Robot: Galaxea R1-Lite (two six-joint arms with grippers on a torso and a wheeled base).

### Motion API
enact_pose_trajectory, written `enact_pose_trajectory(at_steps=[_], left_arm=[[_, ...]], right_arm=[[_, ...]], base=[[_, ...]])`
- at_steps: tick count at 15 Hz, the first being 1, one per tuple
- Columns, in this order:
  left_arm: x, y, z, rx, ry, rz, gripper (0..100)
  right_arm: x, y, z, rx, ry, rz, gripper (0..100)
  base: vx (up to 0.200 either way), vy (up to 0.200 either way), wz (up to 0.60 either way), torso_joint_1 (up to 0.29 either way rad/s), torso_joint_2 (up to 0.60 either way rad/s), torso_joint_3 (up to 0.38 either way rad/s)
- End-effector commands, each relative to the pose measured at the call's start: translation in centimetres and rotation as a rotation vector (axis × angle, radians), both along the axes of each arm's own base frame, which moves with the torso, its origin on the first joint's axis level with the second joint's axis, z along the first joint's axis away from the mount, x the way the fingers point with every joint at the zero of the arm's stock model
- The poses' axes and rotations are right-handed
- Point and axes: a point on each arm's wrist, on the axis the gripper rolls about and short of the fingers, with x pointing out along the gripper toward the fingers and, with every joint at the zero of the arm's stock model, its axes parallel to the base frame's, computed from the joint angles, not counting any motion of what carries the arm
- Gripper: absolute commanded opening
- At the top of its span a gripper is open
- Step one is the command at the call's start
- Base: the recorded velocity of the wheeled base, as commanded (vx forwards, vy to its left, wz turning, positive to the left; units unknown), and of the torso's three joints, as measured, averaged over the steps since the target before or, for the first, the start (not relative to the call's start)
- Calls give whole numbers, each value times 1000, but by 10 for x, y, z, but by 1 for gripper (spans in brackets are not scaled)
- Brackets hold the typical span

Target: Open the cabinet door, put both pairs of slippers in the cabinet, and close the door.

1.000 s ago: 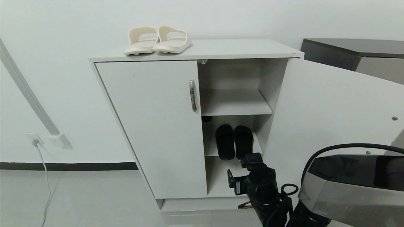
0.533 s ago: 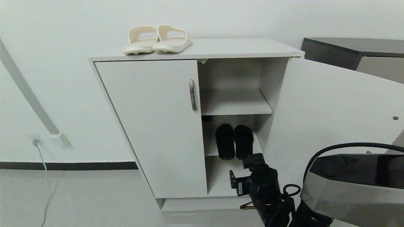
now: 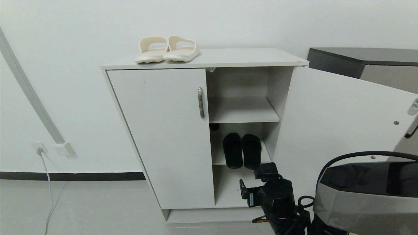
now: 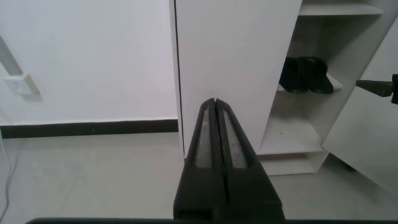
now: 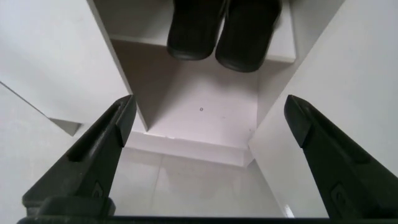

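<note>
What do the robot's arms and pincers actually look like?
The left gripper has two long black fingers with grey insets, tapering to rounded tips. The right gripper has matching black fingers. The right arm is black, with a black cable looping nearby.

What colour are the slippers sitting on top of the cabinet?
The slippers on the cabinet are cream; the head view shows them best.

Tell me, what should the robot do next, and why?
Probably lift the open right gripper up toward the pair of cream slide slippers on top of the white cabinet. The right cabinet door already stands open and the pair of black slippers sits inside on the middle shelf, so the cream pair is the one left to put away.
</note>
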Motion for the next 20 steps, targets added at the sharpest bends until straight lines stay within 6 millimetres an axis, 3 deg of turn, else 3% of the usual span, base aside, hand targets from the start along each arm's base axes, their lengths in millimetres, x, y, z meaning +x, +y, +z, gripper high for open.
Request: enact_pose_trajectory(at_steps=[1, 6, 9, 12, 20], left_arm=[[0, 0, 0, 0, 3, 1, 0], [0, 0, 0, 0, 2, 1, 0], [0, 0, 0, 0, 2, 1, 0], [0, 0, 0, 0, 2, 1, 0], [0, 0, 0, -2, 2, 1, 0]], right_arm=[[-1, 0, -4, -3, 9, 2, 100], [3, -2, -1, 31, -20, -7, 100], [4, -2, -17, 15, -5, -13, 100], [4, -2, -11, 34, -39, -10, 100], [1, -2, -14, 24, -30, 9, 100]], base=[[0, 0, 0, 12, 2, 203], [0, 0, 0, 0, 2, 124], [0, 0, 0, 0, 0, 0], [0, 0, 0, 0, 0, 0], [0, 200, 0, 4, 2, 5]])
